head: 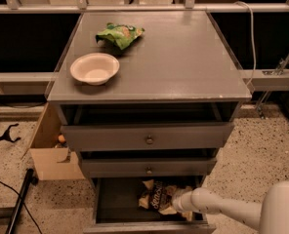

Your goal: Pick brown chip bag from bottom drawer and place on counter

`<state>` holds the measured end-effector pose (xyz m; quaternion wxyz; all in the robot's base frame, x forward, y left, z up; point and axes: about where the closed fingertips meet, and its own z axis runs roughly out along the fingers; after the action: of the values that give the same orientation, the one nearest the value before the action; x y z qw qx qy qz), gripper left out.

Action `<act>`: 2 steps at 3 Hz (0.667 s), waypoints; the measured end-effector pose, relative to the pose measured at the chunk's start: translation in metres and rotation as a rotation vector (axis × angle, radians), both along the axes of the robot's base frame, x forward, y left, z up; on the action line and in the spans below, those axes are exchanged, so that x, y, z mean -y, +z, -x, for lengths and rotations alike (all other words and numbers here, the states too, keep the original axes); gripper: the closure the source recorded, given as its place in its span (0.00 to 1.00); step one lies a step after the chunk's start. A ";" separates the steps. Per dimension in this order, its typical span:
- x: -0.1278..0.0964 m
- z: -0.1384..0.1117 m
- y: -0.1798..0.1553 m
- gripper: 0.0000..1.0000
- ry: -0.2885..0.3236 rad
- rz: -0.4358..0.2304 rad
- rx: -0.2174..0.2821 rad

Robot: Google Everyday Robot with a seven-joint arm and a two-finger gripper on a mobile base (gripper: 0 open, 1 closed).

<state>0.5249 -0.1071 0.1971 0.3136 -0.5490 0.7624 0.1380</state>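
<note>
1. The lowest, deepest grey drawer (116, 204) stands open near the bottom edge, its inside dark and smooth
2. One crinkly brown and cream chip bag (155, 199) lies in this bottom drawer, towards its right side
3. One white, rounded arm reaches in from the right; its gripper (176, 200) is against the bag, and whether it holds the bag cannot be told
4. Above sit two shallower grey drawers (110, 138), each with a round knob
5. A speckled stone floor (261, 150) surrounds the cabinet, with one cardboard box (49, 162) on its left
6. The flat, slightly glossy grey counter (183, 57) bears one round cream bowl (94, 68) and, farther back, one crumpled green snack bag (120, 34)
</note>
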 end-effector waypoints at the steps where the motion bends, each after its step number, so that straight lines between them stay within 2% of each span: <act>1: 0.000 -0.003 -0.005 0.17 -0.001 -0.001 0.003; 2: 0.001 -0.005 -0.011 0.05 -0.004 -0.004 0.007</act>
<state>0.5297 -0.1084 0.1858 0.3175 -0.5473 0.7622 0.1370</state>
